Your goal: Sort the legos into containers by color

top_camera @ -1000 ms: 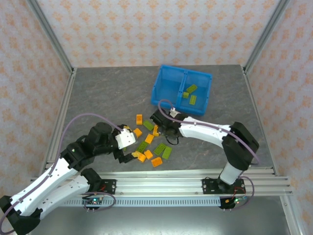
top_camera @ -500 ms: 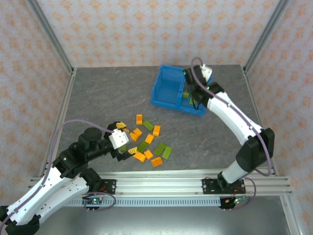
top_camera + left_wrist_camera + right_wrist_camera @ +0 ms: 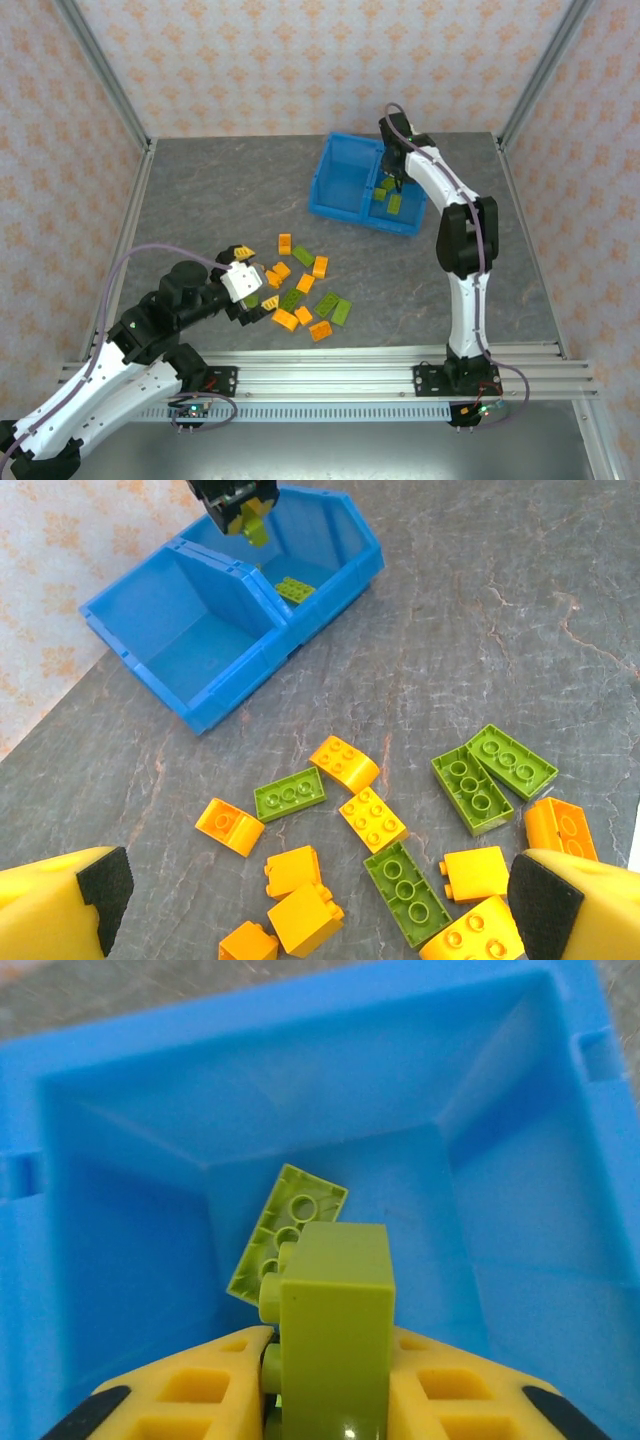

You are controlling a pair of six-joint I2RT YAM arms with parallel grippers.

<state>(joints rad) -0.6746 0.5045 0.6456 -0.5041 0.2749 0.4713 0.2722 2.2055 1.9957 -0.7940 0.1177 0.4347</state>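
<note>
Up from the scattered legos (image 3: 305, 283) a second ago, the right tool (image 3: 325, 1360) is hovering over the upper-centre bin's right compartment (image 3: 480, 1180), clamping an olive-green lego (image 3: 335, 1310), likely nearing release; the left tool (image 3: 320, 900) is gaping empty above that scatter.

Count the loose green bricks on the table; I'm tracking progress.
4 green bricks: one nearest the bin, one mid-pile, two side by side, rightmost. Another may hide under the left gripper.
</note>
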